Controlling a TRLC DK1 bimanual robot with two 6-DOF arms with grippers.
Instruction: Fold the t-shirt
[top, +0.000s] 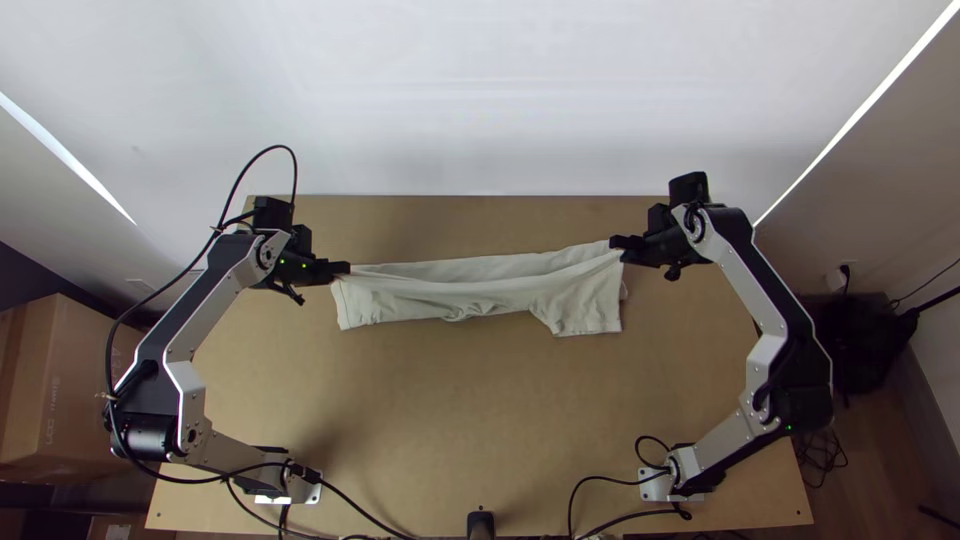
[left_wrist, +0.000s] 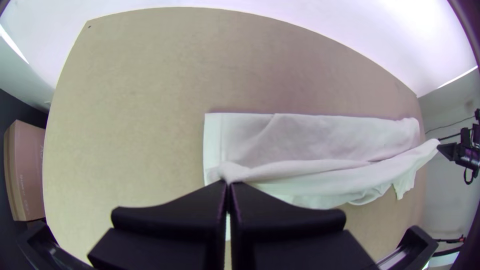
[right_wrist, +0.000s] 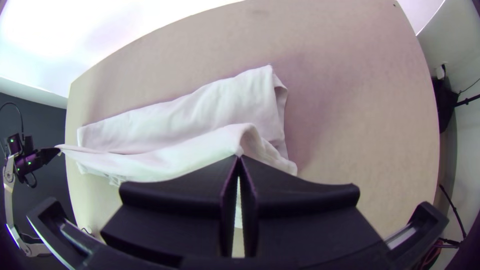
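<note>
The off-white t-shirt (top: 470, 290) lies as a long folded strip across the table's upper middle, a raised ridge of cloth running along it between both grippers. My left gripper (top: 345, 268) is at the strip's left end, and my right gripper (top: 614, 243) is at its right end. In the left wrist view, my left gripper (left_wrist: 229, 184) is shut on a pinch of the t-shirt (left_wrist: 320, 135). In the right wrist view, my right gripper (right_wrist: 239, 158) is shut on the cloth's other end, with the t-shirt (right_wrist: 200, 115) stretching away from it.
Bare wooden table (top: 480, 410) lies between the cloth and the arms' bases. Black cables (top: 590, 490) loop at the near edge. Cardboard boxes (top: 70, 390) stand on the floor left of the table, and a dark bag (top: 862, 335) is to the right.
</note>
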